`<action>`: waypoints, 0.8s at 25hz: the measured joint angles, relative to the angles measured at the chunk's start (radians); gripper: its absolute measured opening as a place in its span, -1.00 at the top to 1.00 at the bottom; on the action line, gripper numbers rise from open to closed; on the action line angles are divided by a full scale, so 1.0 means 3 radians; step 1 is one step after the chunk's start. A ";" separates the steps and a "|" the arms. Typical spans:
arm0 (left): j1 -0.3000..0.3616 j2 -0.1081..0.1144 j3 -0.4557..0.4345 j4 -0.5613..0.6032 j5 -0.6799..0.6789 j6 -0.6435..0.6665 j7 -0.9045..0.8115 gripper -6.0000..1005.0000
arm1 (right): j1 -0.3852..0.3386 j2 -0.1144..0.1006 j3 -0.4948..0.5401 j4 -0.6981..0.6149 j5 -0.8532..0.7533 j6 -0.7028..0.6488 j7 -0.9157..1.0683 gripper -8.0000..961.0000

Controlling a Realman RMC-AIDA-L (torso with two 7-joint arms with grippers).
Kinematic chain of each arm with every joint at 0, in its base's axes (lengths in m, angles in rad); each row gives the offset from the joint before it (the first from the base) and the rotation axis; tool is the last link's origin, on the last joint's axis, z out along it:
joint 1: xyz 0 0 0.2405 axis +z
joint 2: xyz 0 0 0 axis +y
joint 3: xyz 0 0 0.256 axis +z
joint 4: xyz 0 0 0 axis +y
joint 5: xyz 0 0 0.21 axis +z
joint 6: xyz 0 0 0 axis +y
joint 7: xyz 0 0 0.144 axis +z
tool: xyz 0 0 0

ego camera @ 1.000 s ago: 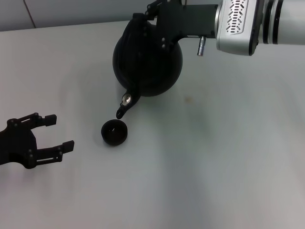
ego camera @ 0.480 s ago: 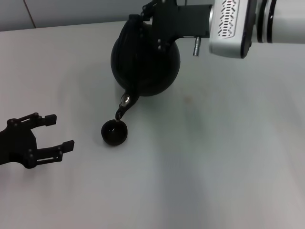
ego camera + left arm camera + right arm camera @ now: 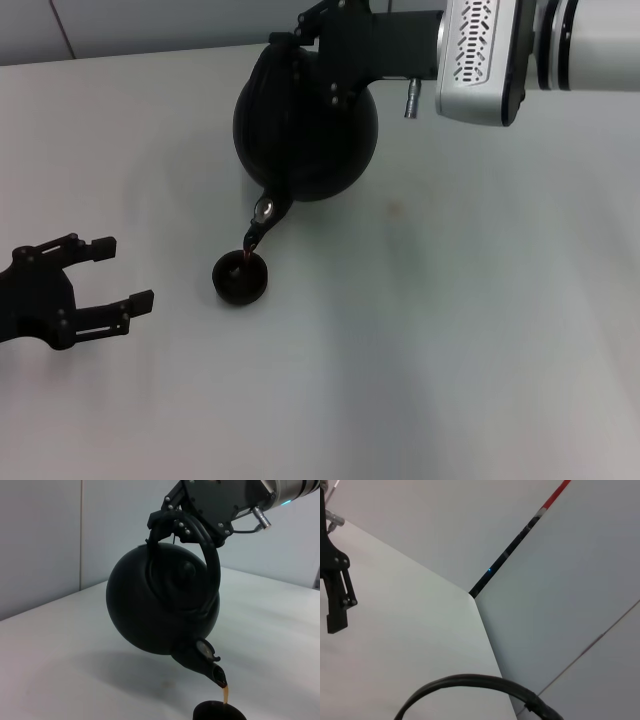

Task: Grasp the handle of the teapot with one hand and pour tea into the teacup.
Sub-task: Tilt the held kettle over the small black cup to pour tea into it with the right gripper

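The black left gripper (image 3: 105,272) hovers low over the white table (image 3: 450,330), its 2 fingers spread apart and holding nothing, unmoved over the last second. To its right sits the small round, dark teacup (image 3: 240,277), alone on open tabletop. A thin amber stream, absent 1 second ago, now falls from the spout into the cup. Above it hangs the large round, matte black teapot (image 3: 305,130), tipped spout-down and shifted slightly leftward since then. The black right gripper (image 3: 187,522) is clamped on the black arched hoop handle (image 3: 212,567), though its fingertips seem partly hidden. Bare table lies wide to the right; the far edge runs close behind the pot.
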 joint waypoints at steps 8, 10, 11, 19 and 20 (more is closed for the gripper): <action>-0.0006 -0.0004 0.0000 -0.0003 0.0000 -0.0031 0.0000 -0.71 | -0.0002 -0.0003 -0.0042 -0.0037 0.0000 0.0002 -0.0004 0.80; -0.0006 -0.0004 0.0000 -0.0003 0.0000 -0.0034 0.0000 -0.71 | -0.0002 -0.0005 -0.0044 -0.0037 0.0002 0.0002 -0.0005 0.80; -0.0006 -0.0004 0.0000 -0.0003 0.0000 -0.0038 0.0000 -0.71 | -0.0004 -0.0005 -0.0045 -0.0037 0.0001 0.0002 -0.0005 0.80; -0.0013 -0.0005 0.0000 -0.0003 0.0000 -0.0056 0.0000 -0.72 | -0.0039 -0.0005 -0.0042 -0.0002 0.0045 0.0001 0.0016 0.80; -0.0013 -0.0005 0.0000 -0.0003 0.0000 -0.0056 0.0000 -0.71 | -0.0052 -0.0004 -0.0043 0.0001 0.0078 0.0001 0.0018 0.80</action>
